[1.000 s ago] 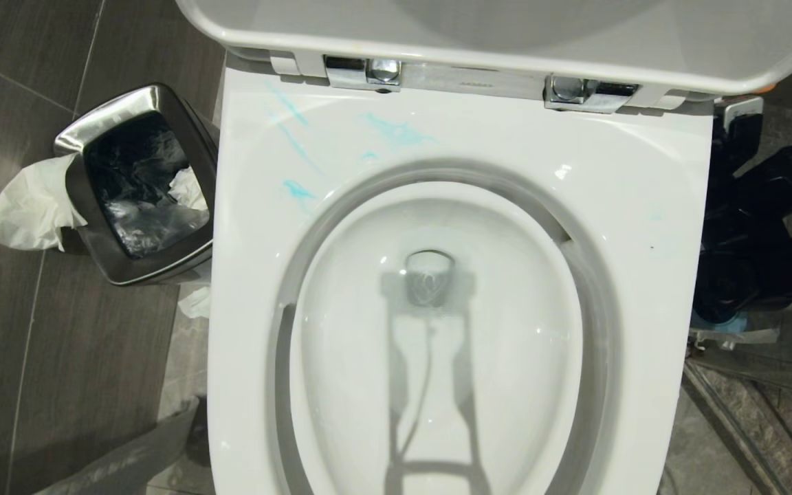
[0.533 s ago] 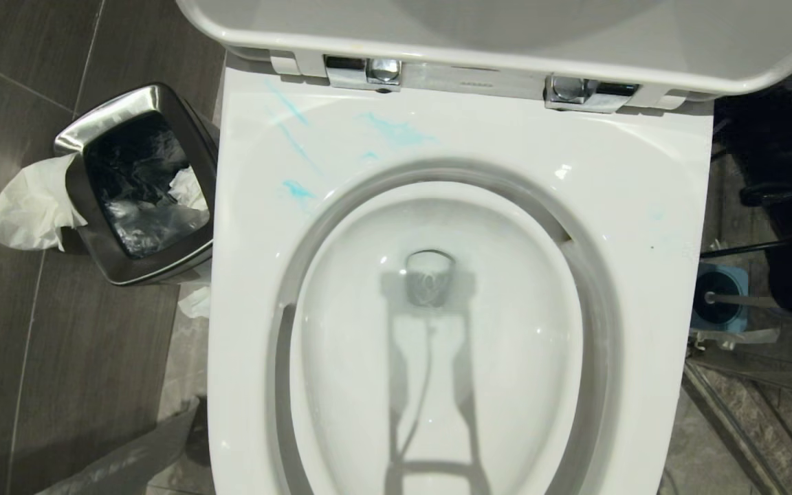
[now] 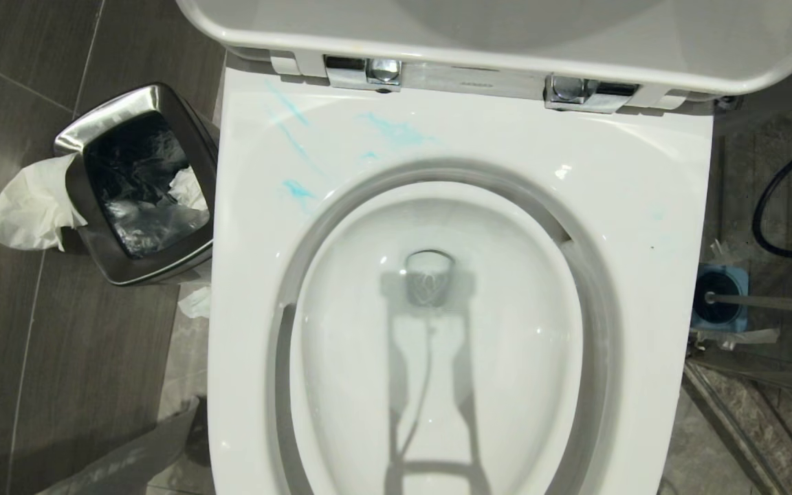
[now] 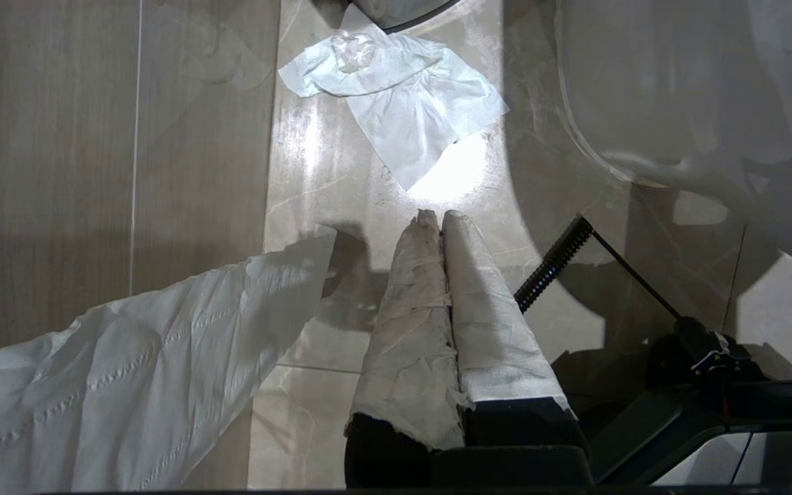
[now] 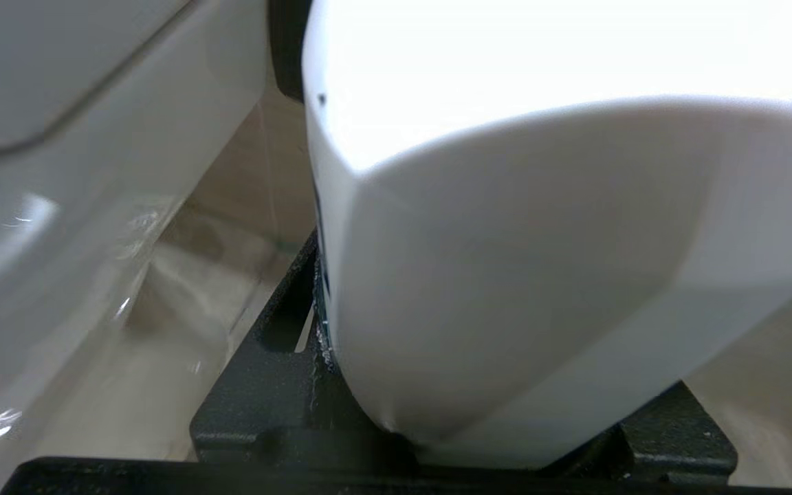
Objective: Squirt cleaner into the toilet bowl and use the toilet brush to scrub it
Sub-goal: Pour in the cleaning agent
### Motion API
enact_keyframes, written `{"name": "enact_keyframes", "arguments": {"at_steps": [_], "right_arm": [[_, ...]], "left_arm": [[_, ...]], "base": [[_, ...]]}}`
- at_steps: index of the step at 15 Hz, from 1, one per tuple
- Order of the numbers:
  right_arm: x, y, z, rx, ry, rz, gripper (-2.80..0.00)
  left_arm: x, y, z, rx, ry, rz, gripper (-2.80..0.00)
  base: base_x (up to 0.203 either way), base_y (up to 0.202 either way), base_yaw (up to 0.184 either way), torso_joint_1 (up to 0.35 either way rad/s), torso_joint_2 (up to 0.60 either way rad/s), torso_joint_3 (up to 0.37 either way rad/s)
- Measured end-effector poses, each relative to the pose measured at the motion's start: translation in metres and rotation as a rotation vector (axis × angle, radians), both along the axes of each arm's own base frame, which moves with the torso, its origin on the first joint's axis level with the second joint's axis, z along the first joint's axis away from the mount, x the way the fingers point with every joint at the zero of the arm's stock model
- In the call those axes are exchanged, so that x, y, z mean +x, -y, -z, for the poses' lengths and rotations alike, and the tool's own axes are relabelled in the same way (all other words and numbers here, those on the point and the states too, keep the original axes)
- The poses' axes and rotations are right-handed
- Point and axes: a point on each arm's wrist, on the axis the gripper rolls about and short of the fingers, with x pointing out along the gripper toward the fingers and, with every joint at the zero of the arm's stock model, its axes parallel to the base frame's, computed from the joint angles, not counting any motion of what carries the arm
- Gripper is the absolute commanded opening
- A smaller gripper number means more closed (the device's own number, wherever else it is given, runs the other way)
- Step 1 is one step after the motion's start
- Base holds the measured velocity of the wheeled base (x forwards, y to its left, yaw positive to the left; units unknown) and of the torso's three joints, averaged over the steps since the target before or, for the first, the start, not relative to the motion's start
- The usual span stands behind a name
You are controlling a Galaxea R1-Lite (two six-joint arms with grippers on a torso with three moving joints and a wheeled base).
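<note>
The white toilet bowl (image 3: 616, 179) fills the head view, its lid raised. Turquoise cleaner (image 3: 396, 130) lies in streaks and smears on the far left of the rim. The toilet brush (image 3: 716, 306) stands with its dark head in a blue holder (image 3: 741, 276) on the floor right of the bowl, its grey handle running right. My right gripper (image 5: 478, 385) is outside the head view and is shut on a white bottle (image 5: 540, 240), beside the toilet's outer wall. My left gripper (image 4: 437, 216) hangs shut and empty over the floor, its fingers wrapped in white.
A steel waste bin (image 3: 138, 185) with a black liner stands left of the bowl, white tissue (image 3: 28, 206) hanging at its side. More tissue (image 4: 403, 103) lies on the floor tiles. A black cable (image 3: 774, 199) loops at the right.
The dark right arm that stood right of the toilet has left the head view, uncovering the brush in its holder. Bowl, bin and left arm are unchanged.
</note>
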Motion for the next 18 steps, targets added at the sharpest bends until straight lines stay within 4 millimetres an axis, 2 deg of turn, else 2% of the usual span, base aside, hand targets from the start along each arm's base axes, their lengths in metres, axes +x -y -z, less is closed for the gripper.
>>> {"name": "enact_keyframes", "arguments": {"at_steps": [7, 10, 14, 18], "right_arm": [[-0.088, -0.011, -0.015, 0.121, -0.252, -0.001, -2.80], [-0.115, -0.015, -0.020, 0.108, -0.226, -0.028, -2.80], [-0.146, -0.020, -0.013, 0.092, -0.222, -0.033, -2.80], [-0.168, -0.023, -0.014, 0.032, -0.219, 0.006, -2.80]], "left_arm": [[0.000, 0.000, 0.000, 0.001, 0.000, 0.000, -2.80], [0.000, 0.000, 0.000, 0.001, 0.000, 0.000, -2.80], [0.000, 0.000, 0.000, 0.000, 0.000, 0.000, -2.80], [0.000, 0.000, 0.000, 0.000, 0.000, 0.000, -2.80]], "base": [[0.000, 0.000, 0.000, 0.000, 0.00, 0.000], [0.000, 0.000, 0.000, 0.000, 0.00, 0.000], [0.000, 0.000, 0.000, 0.000, 0.00, 0.000], [0.000, 0.000, 0.000, 0.000, 0.00, 0.000]]}}
